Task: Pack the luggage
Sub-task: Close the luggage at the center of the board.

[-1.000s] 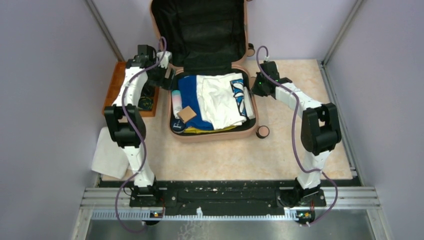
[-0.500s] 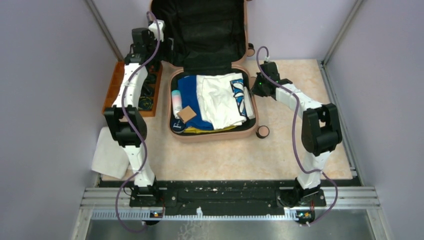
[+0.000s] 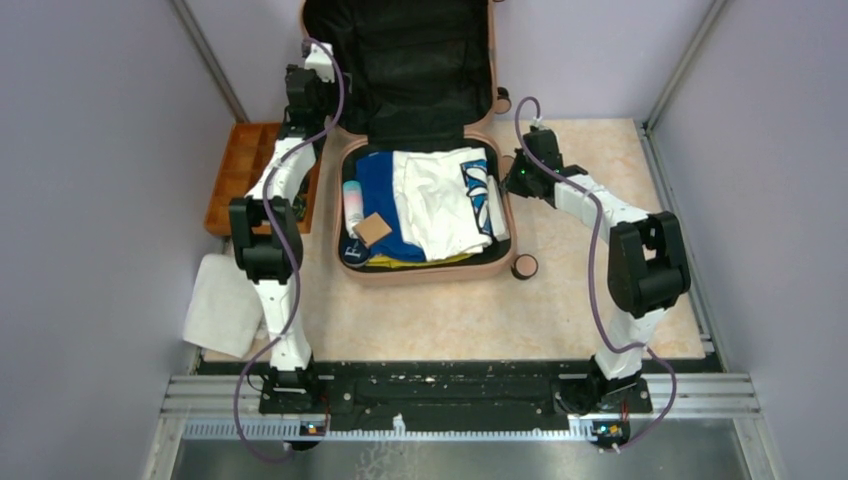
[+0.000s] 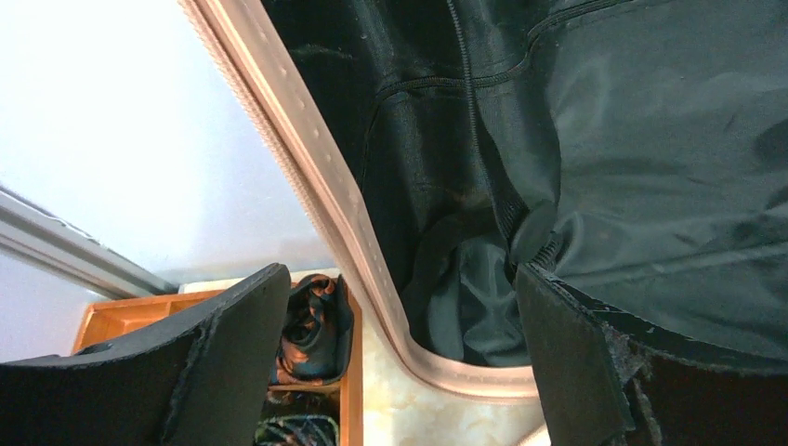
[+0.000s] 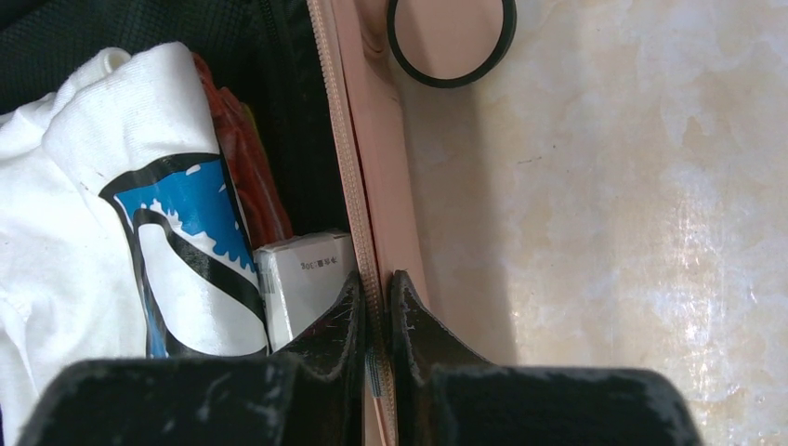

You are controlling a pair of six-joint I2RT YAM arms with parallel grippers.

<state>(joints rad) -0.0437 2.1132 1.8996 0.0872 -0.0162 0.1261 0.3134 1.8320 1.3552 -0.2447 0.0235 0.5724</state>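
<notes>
The peach-pink luggage [image 3: 425,272] lies open, its black-lined lid [image 3: 400,60] upright against the back wall. The base holds a white T-shirt [image 3: 435,200] with a blue print, a blue garment [image 3: 378,195], a tube [image 3: 352,203] and a brown card [image 3: 373,228]. My left gripper [image 3: 305,85] is open and high at the lid's left edge. In the left wrist view the lid's rim [image 4: 307,158] curves between the wide fingers of the left gripper [image 4: 400,279]. My right gripper [image 5: 376,279] is shut on the base's right zipper rim [image 5: 372,139], next to a white box [image 5: 302,279].
An orange compartmented tray [image 3: 240,165] with dark rolled items [image 4: 311,325] stands left of the luggage. A white cloth [image 3: 222,315] lies at the table's near left. A pink-and-black wheel [image 3: 525,265] sits by the base's right front corner. Pale lavender walls close in on three sides.
My left arm rose from beside the base's back left corner and swung up to the lid's left edge, jaws still open. The right arm has hardly moved.
</notes>
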